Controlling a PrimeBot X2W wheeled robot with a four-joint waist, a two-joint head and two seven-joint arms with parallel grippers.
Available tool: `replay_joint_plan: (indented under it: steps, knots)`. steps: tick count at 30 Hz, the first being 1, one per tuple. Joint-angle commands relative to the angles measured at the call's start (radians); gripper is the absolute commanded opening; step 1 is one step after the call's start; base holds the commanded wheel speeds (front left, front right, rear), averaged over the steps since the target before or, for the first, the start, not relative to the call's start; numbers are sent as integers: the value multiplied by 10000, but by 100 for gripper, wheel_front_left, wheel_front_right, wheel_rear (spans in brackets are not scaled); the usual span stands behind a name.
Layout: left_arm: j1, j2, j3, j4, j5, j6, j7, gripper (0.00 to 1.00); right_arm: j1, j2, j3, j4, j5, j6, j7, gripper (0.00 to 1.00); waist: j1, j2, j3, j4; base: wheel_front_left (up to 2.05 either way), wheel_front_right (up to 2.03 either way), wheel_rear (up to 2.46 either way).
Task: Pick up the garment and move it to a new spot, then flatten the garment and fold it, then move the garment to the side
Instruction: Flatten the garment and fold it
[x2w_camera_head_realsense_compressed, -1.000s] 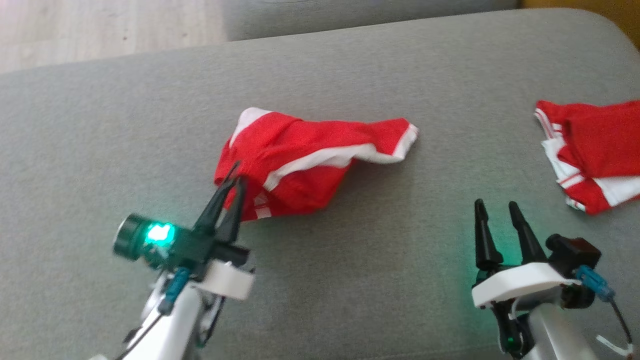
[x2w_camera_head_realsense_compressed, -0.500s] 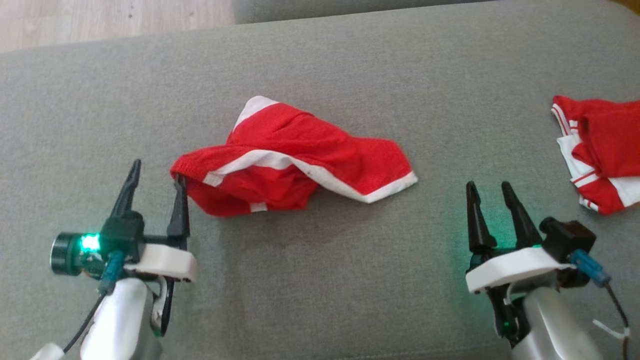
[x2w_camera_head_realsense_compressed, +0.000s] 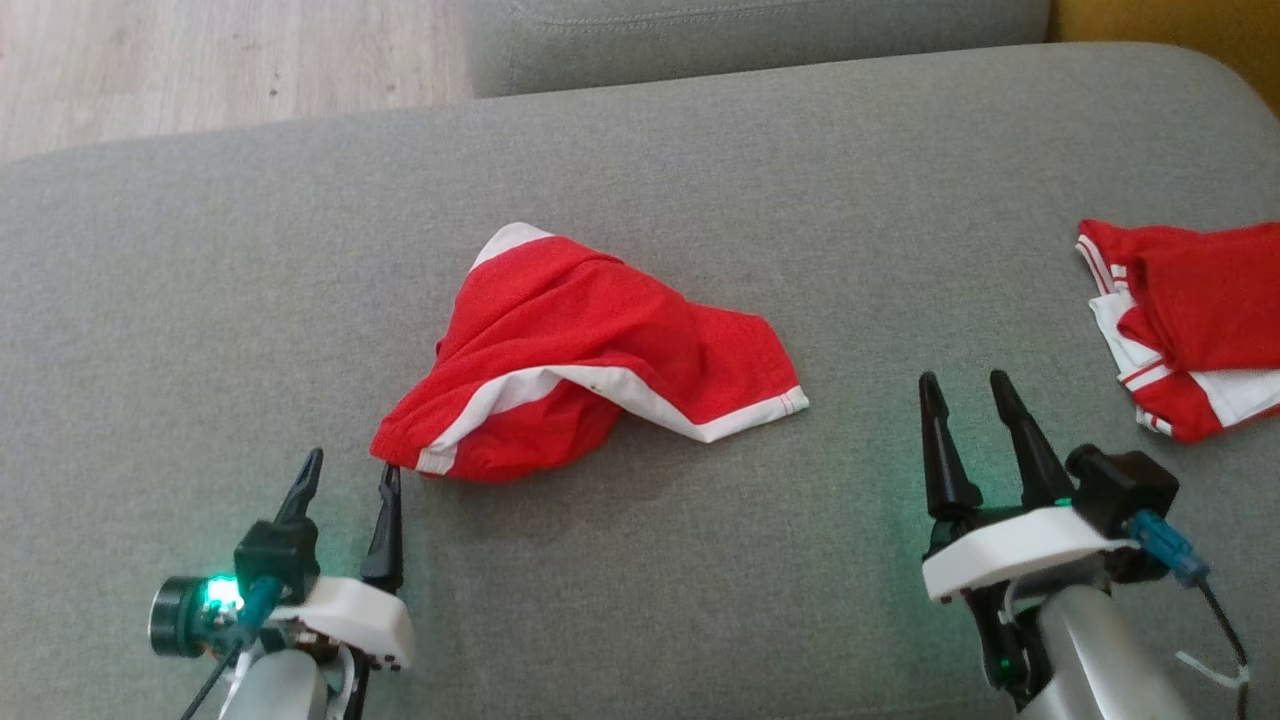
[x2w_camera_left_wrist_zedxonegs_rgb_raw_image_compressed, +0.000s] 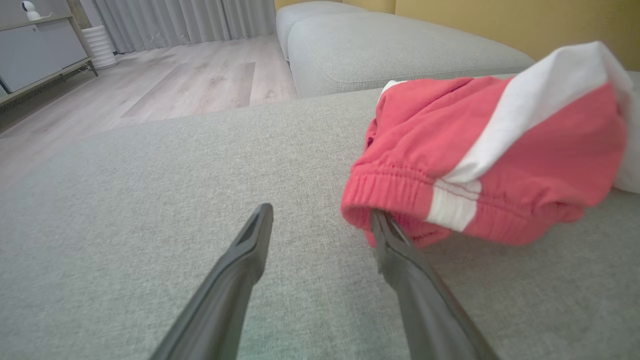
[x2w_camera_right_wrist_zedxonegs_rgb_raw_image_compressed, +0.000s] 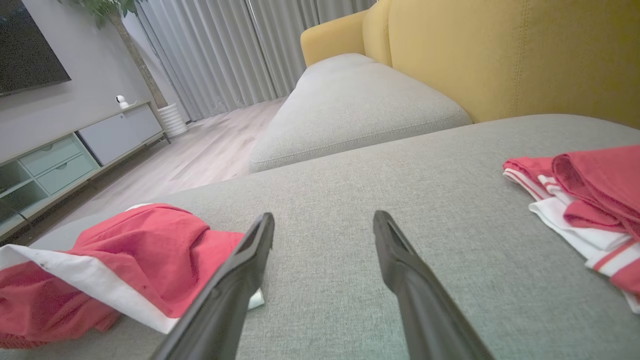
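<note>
Left gripper (x2w_camera_head_realsense_compressed: 352, 468): jaws spread, nothing held; finger nearer cloth has tip at elastic hem of red shorts (x2w_camera_head_realsense_compressed: 590, 350). Shorts crumpled, mid grey sofa cushion (x2w_camera_head_realsense_compressed: 700, 580). Right gripper (x2w_camera_head_realsense_compressed: 964, 385): jaws spread, empty, apart from shorts. Second red-white garment (x2w_camera_head_realsense_compressed: 1190, 310) at cushion's right edge.

So the garment (x2w_camera_head_realsense_compressed: 590, 350) is bright red with a broad white band along its edge and a white patch at the top; the second garment (x2w_camera_head_realsense_compressed: 1190, 320) is the same red, with white panels and thin red-and-white stripes; the cushion (x2w_camera_head_realsense_compressed: 700, 180) is plain flecked grey; the floor (x2w_camera_head_realsense_compressed: 200, 60) is pale wood grain; the sofa back (x2w_camera_right_wrist_zedxonegs_rgb_raw_image_compressed: 500, 60) is mustard yellow; the curtains (x2w_camera_right_wrist_zedxonegs_rgb_raw_image_compressed: 225, 50) are grey; my left pincer (x2w_camera_head_realsense_compressed: 352, 465) and right pincer (x2w_camera_head_realsense_compressed: 963, 380) are black on white, with a green glow.
</note>
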Motion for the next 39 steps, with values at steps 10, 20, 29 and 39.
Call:
replay_joint_plan:
  steps: [10,20,29,39]
  knots:
    - [792,-269,883,-677,-151,280,-53,100,32,-29,207,-361,21,65,-40,100,1,0,-564,31,0,0,0]
    - [1948,-595,1384,-2852,-84,575,-53,100,340,-29,280,-853,-653,65,-40,100,1,0,-1019,148,0,0,0]
    - [2284,-647,1061,-3093,-37,551,-53,100,467,-29,443,-476,-1023,65,-40,100,1,0,-1093,249,0,0,0]
    - [2174,-651,584,-3008,-385,685,-53,100,443,-29,442,-190,-1221,65,-40,100,1,0,-977,234,0,0,0]
